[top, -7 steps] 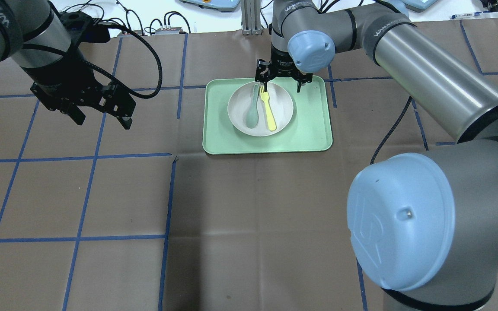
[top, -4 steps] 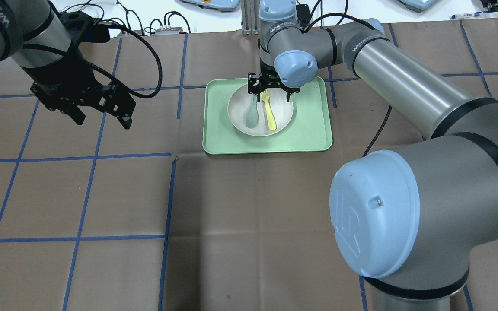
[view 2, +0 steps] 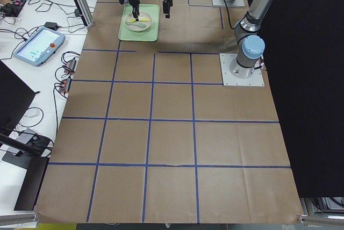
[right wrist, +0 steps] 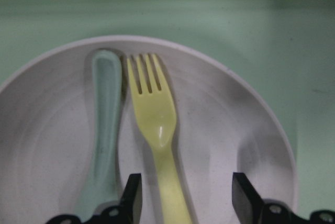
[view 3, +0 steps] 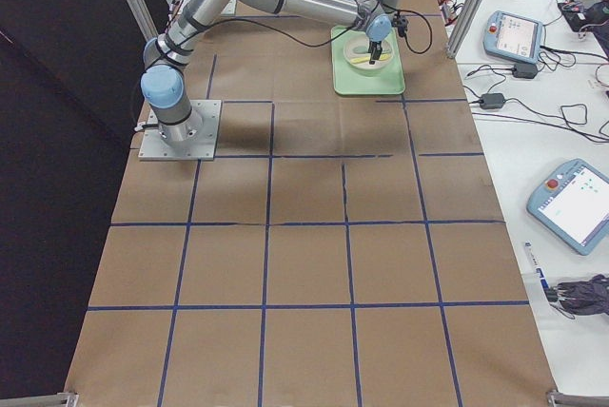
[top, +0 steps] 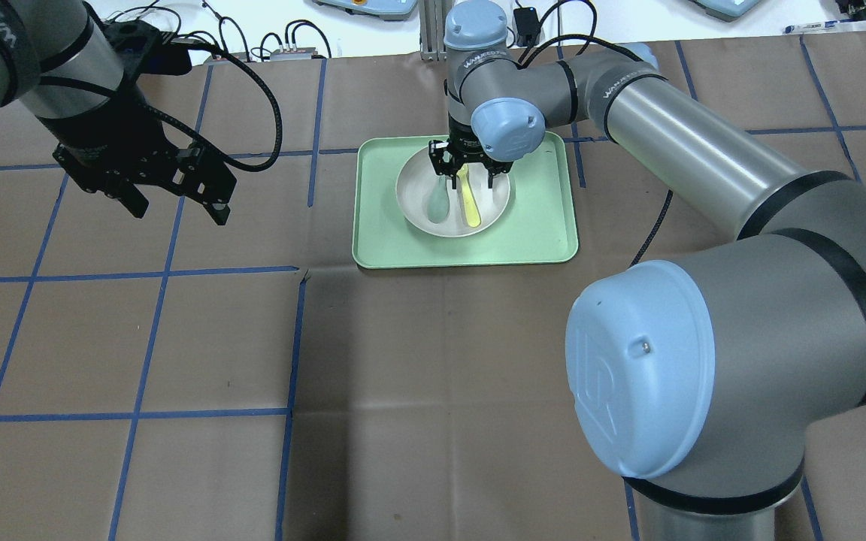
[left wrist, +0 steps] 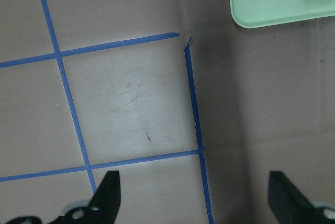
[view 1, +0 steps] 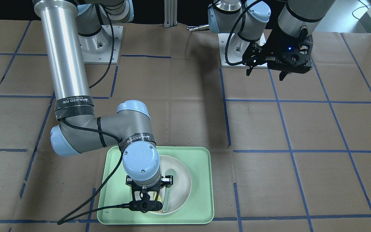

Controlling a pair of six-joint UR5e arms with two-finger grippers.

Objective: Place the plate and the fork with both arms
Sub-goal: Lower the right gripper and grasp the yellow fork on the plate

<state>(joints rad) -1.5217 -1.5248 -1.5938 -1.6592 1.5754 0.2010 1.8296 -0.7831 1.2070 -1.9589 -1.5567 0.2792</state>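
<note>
The off-white plate (top: 495,197) sits in the mint-green tray (top: 463,248). The pale-yellow fork (top: 470,207) lies in the plate, tines toward the far side, next to a grey-green spoon (top: 437,203). My right gripper (top: 463,174) is open and low over the plate. In the right wrist view its fingers (right wrist: 243,198) stand on either side of the fork's handle (right wrist: 157,124), the left one close to the spoon (right wrist: 104,124). My left gripper (top: 180,213) is open and empty, held above the table far left of the tray.
Brown paper with blue tape lines covers the table. The left wrist view shows bare paper and the tray's corner (left wrist: 272,9). Cables and teach pendants lie beyond the table's far edge (top: 283,45). The arm bases (view 1: 240,48) stand on the robot's side.
My right gripper has moved from the plate's far rim toward me and down over the fork, still open. The left arm, plate, fork and spoon have not moved.
</note>
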